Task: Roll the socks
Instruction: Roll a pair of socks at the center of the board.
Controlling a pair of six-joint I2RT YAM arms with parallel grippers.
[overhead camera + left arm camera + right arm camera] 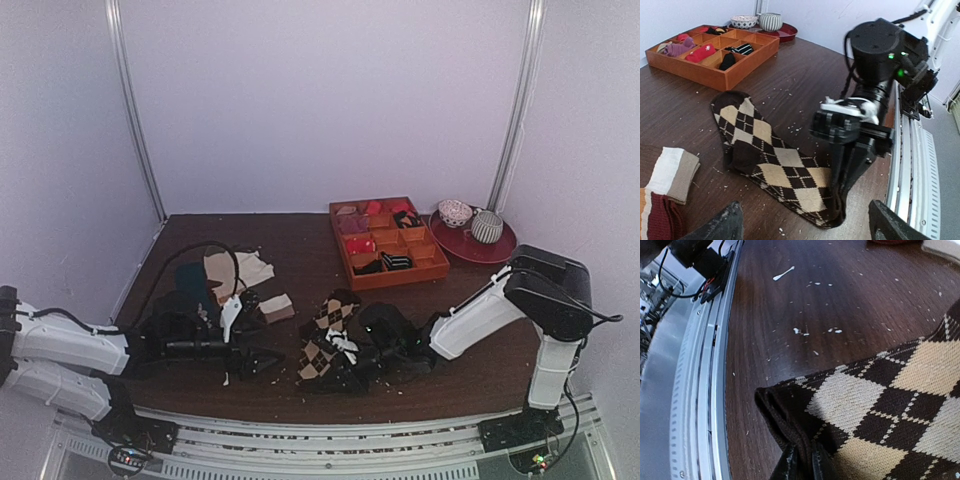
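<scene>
Dark wood-grain table (300,240), knit argyle socks (775,165), right tool (804,462) pinching their dark edge, left tool (805,227) wide

Two white robot arms, both reaching low toward the middle.
Left arm (70,350) stretches toward 3 o'clock, left gripper (262,360) spread wide; right arm (480,315) folds toward 9 o'clock — right gripper (804,465) pinching the socks (880,405).

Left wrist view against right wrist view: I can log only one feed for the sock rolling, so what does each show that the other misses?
Only the left wrist view shows the right gripper from outside and the orange tray. Only the right wrist view shows, close up, its fingertips pinching the dark edge of the argyle socks. Both show those socks lying on the brown table.
</scene>
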